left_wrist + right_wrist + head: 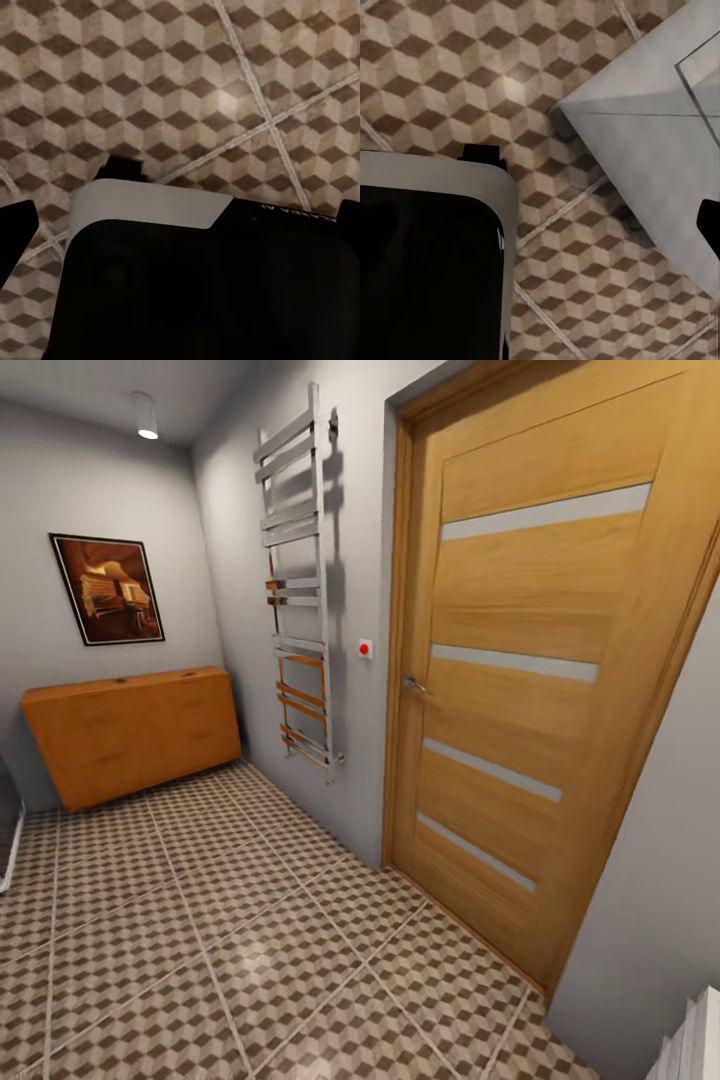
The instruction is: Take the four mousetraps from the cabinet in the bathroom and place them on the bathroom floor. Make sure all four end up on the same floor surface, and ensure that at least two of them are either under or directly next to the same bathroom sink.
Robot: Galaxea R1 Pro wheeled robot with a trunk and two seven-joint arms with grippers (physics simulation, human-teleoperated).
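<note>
The cabinet [130,735], a low orange-brown wooden chest, stands against the far wall at the left of the head view. Two tiny dark specks sit on its top, too small to identify. The mousetraps and the bathroom sink are out of view. The cube-patterned bathroom floor [250,950] stretches from me to the cabinet. Both wrist views look down on this floor [187,82] [472,82] past my dark and white body [195,285]. My left gripper [180,232] has its black fingertips [13,240] far apart, holding nothing. One fingertip [711,225] of my right gripper [540,232] shows at the frame's edge.
A wooden door [540,680] with frosted strips is shut on the right. A chrome towel rail [300,590] hangs on the wall beside it. A white ribbed object [700,1040] sits at the near right. A grey panel [652,142] rises from the floor beside my right arm.
</note>
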